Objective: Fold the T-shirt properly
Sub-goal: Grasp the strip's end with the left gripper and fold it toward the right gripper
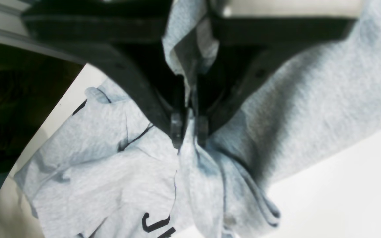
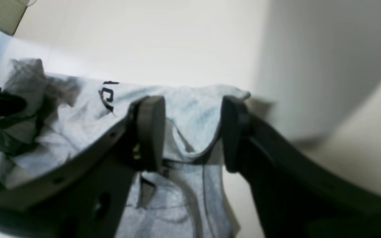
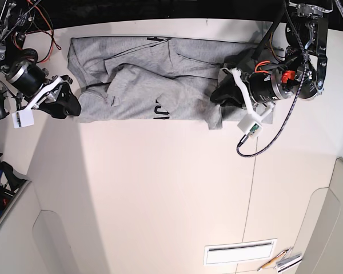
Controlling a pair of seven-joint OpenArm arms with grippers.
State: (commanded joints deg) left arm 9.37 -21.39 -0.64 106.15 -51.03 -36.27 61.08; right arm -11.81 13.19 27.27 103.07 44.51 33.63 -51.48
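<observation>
The light grey T-shirt [image 3: 148,80] lies crumpled along the far edge of the table, with black lettering [image 3: 158,108] showing near its front hem. My left gripper [image 1: 190,130] is shut on a bunched fold of the T-shirt [image 1: 104,172], at its right end in the base view [image 3: 218,97]. My right gripper [image 2: 192,132] stands open at the shirt's opposite end [image 3: 74,107], its two fingers [image 2: 150,132] straddling a hemmed edge of the T-shirt [image 2: 190,112] without pinching it.
A looped black cable [image 3: 268,142] hangs from the arm on the right in the base view. A white slotted vent [image 3: 240,252] and some pencils [image 3: 280,261] lie near the table's front right. A raised panel [image 3: 11,228] borders the front left.
</observation>
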